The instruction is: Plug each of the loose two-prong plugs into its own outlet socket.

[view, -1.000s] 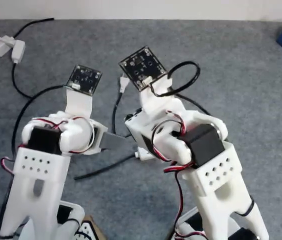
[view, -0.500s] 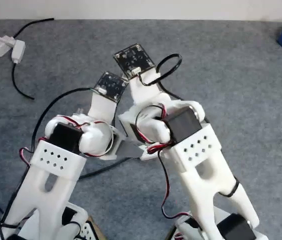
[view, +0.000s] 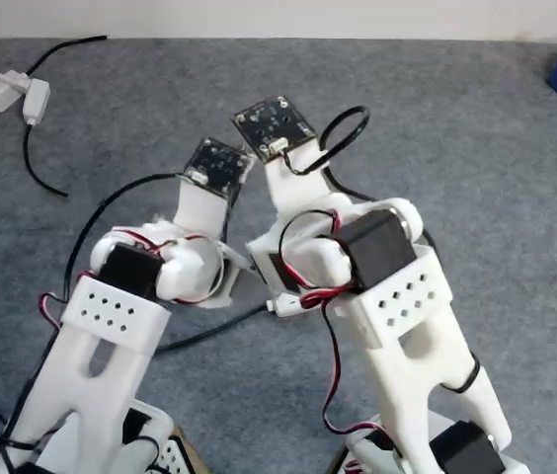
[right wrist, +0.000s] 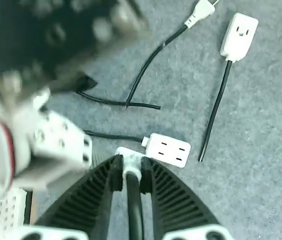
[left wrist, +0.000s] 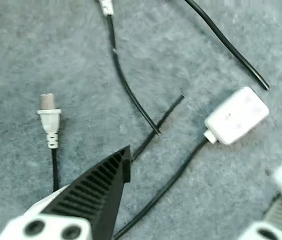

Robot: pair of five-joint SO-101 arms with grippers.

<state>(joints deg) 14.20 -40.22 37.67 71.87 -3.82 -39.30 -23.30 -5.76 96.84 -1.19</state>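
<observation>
Plug (right wrist: 129, 159), two-prong, sits clamped in right gripper (right wrist: 132, 165); outlet socket (right wrist: 167, 149) lies just ahead. Needs prongs squared to slots, then straight slow push.

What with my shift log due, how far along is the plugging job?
Done: no plug seen seated. In hand: right gripper grips a white plug beside a twin-slot socket. Left: seat it; a loose plug and a second socket lie apart on the carpet.

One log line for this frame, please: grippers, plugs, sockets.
right gripper: shut on plug | plug: beside socket, not inserted | second plug: loose on carpet | second socket: empty
</observation>
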